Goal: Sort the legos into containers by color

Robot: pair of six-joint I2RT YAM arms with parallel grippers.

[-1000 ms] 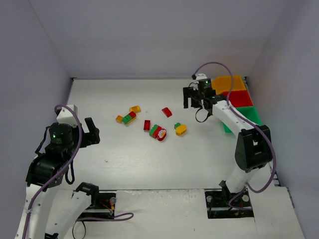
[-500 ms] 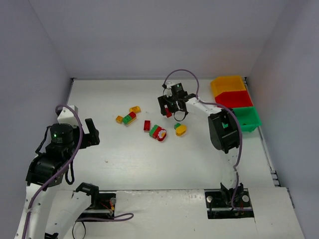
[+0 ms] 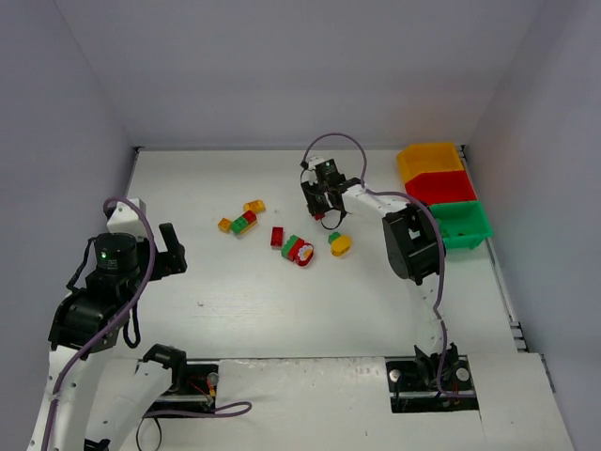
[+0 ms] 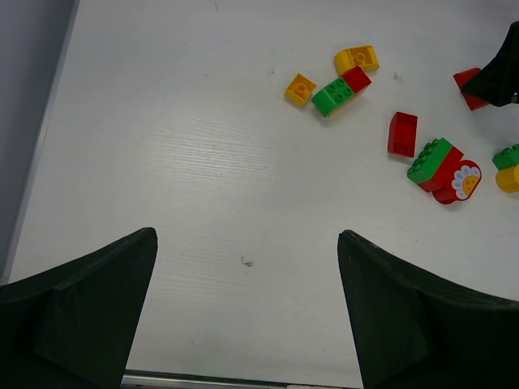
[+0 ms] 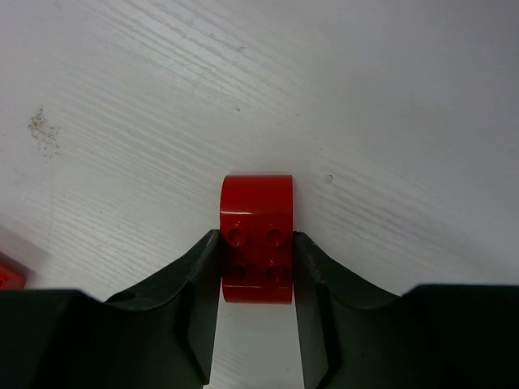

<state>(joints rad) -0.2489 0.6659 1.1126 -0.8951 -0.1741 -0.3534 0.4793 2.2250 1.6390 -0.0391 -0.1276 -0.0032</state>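
Observation:
My right gripper (image 5: 257,243) is shut on a red brick (image 5: 257,219) that rests on the white table, a finger pressed against each side. From above, that gripper (image 3: 320,209) sits at the table's middle back. Loose legos lie left and in front of it: a yellow brick (image 3: 254,206), a small yellow one (image 3: 224,225), a green-red pair (image 3: 243,223), a red brick (image 3: 277,237), a green-red cluster with a flower piece (image 3: 299,250) and a green-yellow pair (image 3: 339,243). The yellow-orange (image 3: 427,150), red (image 3: 441,178) and green (image 3: 470,231) containers stand at the back right. My left gripper (image 3: 174,249) hangs open at the left, holding nothing.
Grey walls close in the table on the left, back and right. The right arm's cable loops above its wrist (image 3: 331,141). In the left wrist view the left gripper (image 4: 247,235) looks over bare tabletop, with a small dark speck (image 4: 246,261) between its fingers.
The right arm swung left from beside the containers to the red brick at the middle back, and its jaws closed on that brick. The left arm stayed still.

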